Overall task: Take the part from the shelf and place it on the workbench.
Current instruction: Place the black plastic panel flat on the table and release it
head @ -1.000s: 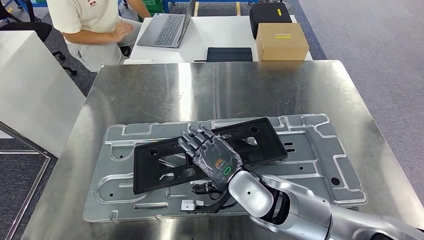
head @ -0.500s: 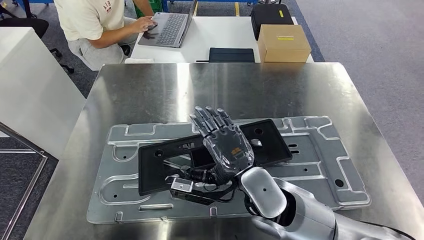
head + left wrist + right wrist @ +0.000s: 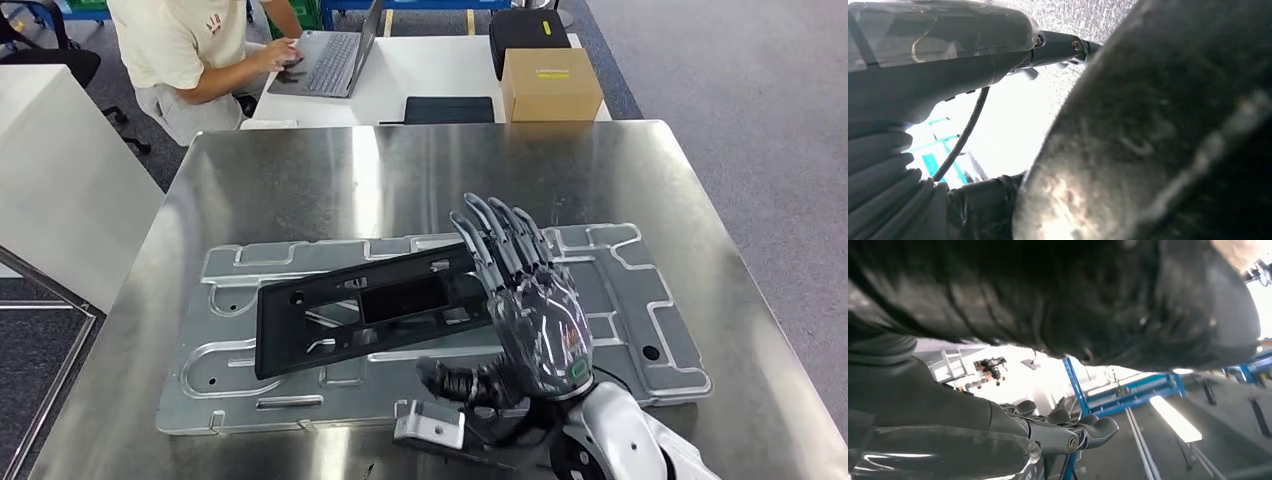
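Reading the black frame part (image 3: 375, 310) as stiff, light, awkwardly long; it lies on the grey metal panel (image 3: 640, 300) on the worktop (image 3: 300, 180). My right hand (image 3: 530, 300) hangs released, fingers spread; I'd grip a long edge.

Steel tabletop (image 3: 300, 175), brushed and shiny, glare streaks running across it. Big silver stamped plate (image 3: 640, 300) lies flat on near half, long side across tabletop, ribs and cut-outs showing. Black frame part (image 3: 340, 315) sits on top of plate, slanted, far-right end higher. Beyond, white tabletop (image 3: 430, 70) butts against steel one: open laptop (image 3: 325, 60), dark tablet (image 3: 447, 109), cardboard box (image 3: 551, 84), black case (image 3: 528, 25) on it.
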Controlling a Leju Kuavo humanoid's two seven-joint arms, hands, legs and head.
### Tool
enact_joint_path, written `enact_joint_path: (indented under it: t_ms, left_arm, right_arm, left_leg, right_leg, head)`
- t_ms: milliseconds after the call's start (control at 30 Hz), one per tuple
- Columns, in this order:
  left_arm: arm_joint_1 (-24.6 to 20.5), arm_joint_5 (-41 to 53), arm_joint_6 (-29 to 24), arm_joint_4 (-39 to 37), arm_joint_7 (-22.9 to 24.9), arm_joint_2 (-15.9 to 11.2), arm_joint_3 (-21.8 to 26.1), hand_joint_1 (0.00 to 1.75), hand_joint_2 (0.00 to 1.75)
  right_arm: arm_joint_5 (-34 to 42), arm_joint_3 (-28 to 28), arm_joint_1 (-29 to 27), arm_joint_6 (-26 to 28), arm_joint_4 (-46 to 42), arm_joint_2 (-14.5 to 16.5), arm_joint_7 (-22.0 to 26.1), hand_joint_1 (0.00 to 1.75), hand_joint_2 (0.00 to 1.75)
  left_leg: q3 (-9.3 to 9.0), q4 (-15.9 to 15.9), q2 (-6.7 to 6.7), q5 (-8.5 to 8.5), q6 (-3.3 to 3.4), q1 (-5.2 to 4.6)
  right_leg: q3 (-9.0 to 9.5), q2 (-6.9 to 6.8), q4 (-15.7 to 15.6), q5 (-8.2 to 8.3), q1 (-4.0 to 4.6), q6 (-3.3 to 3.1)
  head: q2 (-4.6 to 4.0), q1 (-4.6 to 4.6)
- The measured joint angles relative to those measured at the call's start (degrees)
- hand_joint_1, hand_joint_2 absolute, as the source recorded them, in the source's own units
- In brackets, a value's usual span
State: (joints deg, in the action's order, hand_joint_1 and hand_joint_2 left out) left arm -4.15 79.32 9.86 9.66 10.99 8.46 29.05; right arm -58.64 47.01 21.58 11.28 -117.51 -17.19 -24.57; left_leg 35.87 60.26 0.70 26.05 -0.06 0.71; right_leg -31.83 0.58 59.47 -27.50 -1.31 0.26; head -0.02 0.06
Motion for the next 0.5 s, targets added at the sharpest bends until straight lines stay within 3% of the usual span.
enact_joint_path:
  t_ms: [100,133,167,200,233,300,333,367,433,500]
  left_arm:
    - [-0.09,-1.26,-0.21,0.0,0.29,0.1,0.32,0.0,0.0]
    - [-0.15,-1.65,-0.25,0.0,0.45,0.14,0.48,0.0,0.0]
    - [-0.2,-1.92,-0.26,0.0,0.66,0.17,0.65,0.0,0.0]
    - [-0.25,-2.12,-0.28,0.0,0.95,0.22,0.83,0.0,0.0]
    - [-0.27,-2.3,-0.38,0.0,1.23,0.29,0.99,0.0,0.0]
    - [-0.3,-2.55,-0.68,0.01,1.85,0.4,1.19,0.0,0.0]
    - [-0.28,-2.64,-0.87,0.01,2.09,0.44,1.22,0.0,0.44]
    - [-0.26,-2.78,-1.02,0.01,2.31,0.48,1.25,0.0,0.87]
    - [-0.15,-3.1,-1.27,-0.01,2.61,0.63,1.37,0.0,1.75]
    - [-0.11,-3.77,-1.35,-0.02,2.97,0.78,1.62,0.0,1.75]
  right_arm:
    - [-2.25,-1.38,-4.77,1.69,-4.76,-0.46,1.59,0.0,0.0]
    - [-2.78,-1.61,-6.0,2.19,-6.01,-0.57,2.15,0.0,0.0]
    - [-3.11,-1.72,-6.92,2.51,-6.89,-0.64,2.62,0.0,0.0]
    - [-3.37,-1.78,-7.92,2.73,-7.7,-0.68,3.09,0.0,0.0]
    - [-3.53,-1.84,-9.0,2.9,-8.5,-0.69,3.52,0.0,0.0]
    - [-3.8,-1.96,-11.0,3.11,-9.93,-0.69,4.24,0.0,0.87]
    - [-3.86,-2.0,-11.68,3.17,-10.37,-0.7,4.46,0.0,1.31]
    - [-3.88,-2.05,-12.17,3.2,-10.64,-0.7,4.58,0.0,1.75]
    - [-3.8,-2.17,-13.04,3.27,-11.03,-0.71,4.72,0.0,1.75]
    - [-3.47,-2.37,-13.65,3.4,-11.29,-0.72,4.84,0.0,1.75]
  left_leg:
    - [2.54,8.96,-0.28,7.47,-0.42,0.03]
    - [3.1,12.3,-0.29,9.4,-0.42,0.01]
    - [3.14,14.4,-0.29,10.25,-0.33,-0.04]
    - [2.19,14.48,-0.29,9.82,-0.08,-0.12]
    - [0.11,12.21,-0.29,8.43,0.34,-0.26]
    - [-5.72,3.78,-0.33,5.91,1.66,-0.78]
    - [-8.0,0.11,-0.35,5.43,2.08,-1.06]
    - [-9.14,-2.17,-0.35,5.46,2.37,-1.36]
    - [-9.19,-3.48,-0.3,5.09,2.46,-1.58]
    - [-8.54,-4.14,-0.47,3.87,2.81,-1.28]
  right_leg:
    - [-1.41,-0.43,-0.03,1.09,0.28,-1.16]
    - [-1.99,-0.55,0.0,1.47,0.49,-1.37]
    - [-2.54,-0.58,0.03,1.85,0.7,-1.48]
    - [-3.07,-0.59,0.06,2.23,0.92,-1.53]
    - [-3.55,-0.58,0.08,2.61,1.15,-1.56]
    - [-4.24,-0.57,0.11,3.35,1.47,-1.47]
    - [-4.46,-0.57,0.08,3.73,1.48,-1.3]
    - [-4.59,-0.61,0.04,4.1,1.38,-1.04]
    - [-4.73,-0.66,-0.24,4.91,1.19,-0.27]
    - [-5.05,-0.61,0.05,4.26,1.11,0.45]
  head:
    - [-0.01,-0.43]
    - [-0.01,-0.46]
    - [-0.01,-0.45]
    - [-0.01,-0.45]
    - [-0.01,-0.44]
    - [-0.01,-0.39]
    - [0.0,-0.38]
    - [0.0,-0.38]
    - [0.01,-0.41]
    - [0.0,-0.34]
